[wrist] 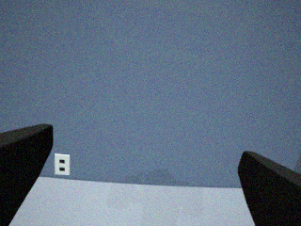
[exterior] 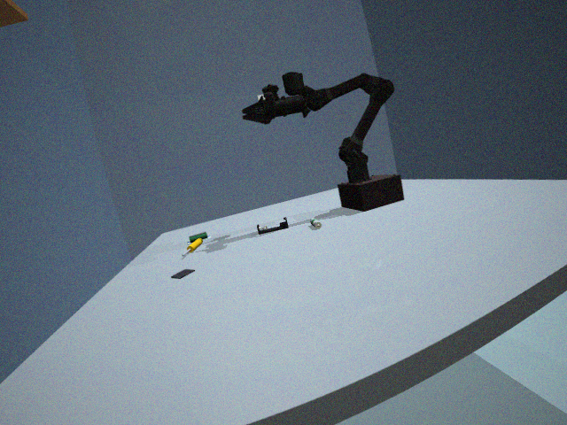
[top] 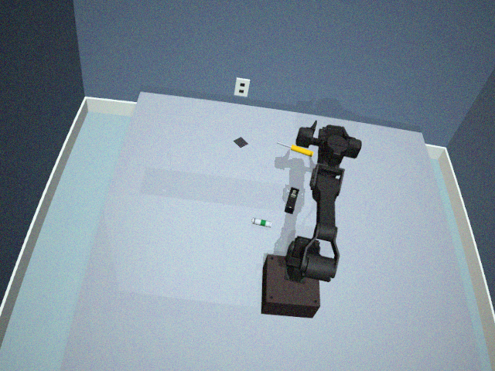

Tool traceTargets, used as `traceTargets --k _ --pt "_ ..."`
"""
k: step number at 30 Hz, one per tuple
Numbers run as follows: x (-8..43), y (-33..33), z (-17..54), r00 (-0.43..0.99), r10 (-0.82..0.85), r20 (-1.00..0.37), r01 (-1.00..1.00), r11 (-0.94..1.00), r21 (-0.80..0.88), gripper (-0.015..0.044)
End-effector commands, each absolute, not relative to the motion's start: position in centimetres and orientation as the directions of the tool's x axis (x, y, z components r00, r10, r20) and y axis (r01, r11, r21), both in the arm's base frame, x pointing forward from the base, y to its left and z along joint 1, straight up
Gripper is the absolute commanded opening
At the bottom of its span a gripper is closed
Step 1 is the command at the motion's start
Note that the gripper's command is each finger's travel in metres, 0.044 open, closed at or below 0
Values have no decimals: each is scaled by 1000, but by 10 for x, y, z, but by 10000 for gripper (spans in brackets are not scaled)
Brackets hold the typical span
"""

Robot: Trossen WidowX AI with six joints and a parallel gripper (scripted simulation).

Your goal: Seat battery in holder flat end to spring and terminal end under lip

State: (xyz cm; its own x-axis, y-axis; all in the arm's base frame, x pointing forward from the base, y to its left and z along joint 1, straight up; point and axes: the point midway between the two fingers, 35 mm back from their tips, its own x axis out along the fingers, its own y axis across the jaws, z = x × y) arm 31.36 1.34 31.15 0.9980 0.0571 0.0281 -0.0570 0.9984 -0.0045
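The battery [top: 261,222] [exterior: 315,223], white with a green band, lies on its side on the table, apart from the holder and between it and the arm's base. The black holder [top: 291,202] [exterior: 275,227] lies on the table with no battery in it. A light metal part shows near its end away from the base; a raised black post stands at its other end in the exterior view. My gripper [exterior: 244,113] [wrist: 149,149] is open and empty, high above the table and beyond the holder, pointing roughly level toward the wall. Its fingers stand wide apart in the wrist view.
A yellow-handled screwdriver [top: 302,150] [exterior: 195,244] lies beyond the holder. A green cylinder [exterior: 198,236] lies behind it in the exterior view. A thin dark square [top: 240,141] [exterior: 182,274] lies farther left. A wall outlet [top: 241,86] [wrist: 62,164] is behind the table.
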Motion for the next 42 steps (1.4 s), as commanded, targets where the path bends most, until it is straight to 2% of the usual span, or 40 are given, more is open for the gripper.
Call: traceTargets --k 1,4,7,11,16,20,22,24,42 --pt "314 14 310 998 60 20 -59 998 -6 374" --pt "323 27 284 992 92 -89 -95 995 -31 295" --pt "331 47 244 957 140 -254 -170 980 -101 225" --pt "331 78 182 843 200 -499 -357 903 -241 225" --pt "299 117 92 541 212 -814 -728 603 -327 225" --pt "252 134 34 238 125 -963 -949 239 -204 225" --pt "228 137 15 104 59 -993 -993 70 -100 225" --pt "215 137 5 31 16 -999 -999 -24 -31 225" --pt "214 138 -5 22 10 -1000 -999 -36 -22 225"
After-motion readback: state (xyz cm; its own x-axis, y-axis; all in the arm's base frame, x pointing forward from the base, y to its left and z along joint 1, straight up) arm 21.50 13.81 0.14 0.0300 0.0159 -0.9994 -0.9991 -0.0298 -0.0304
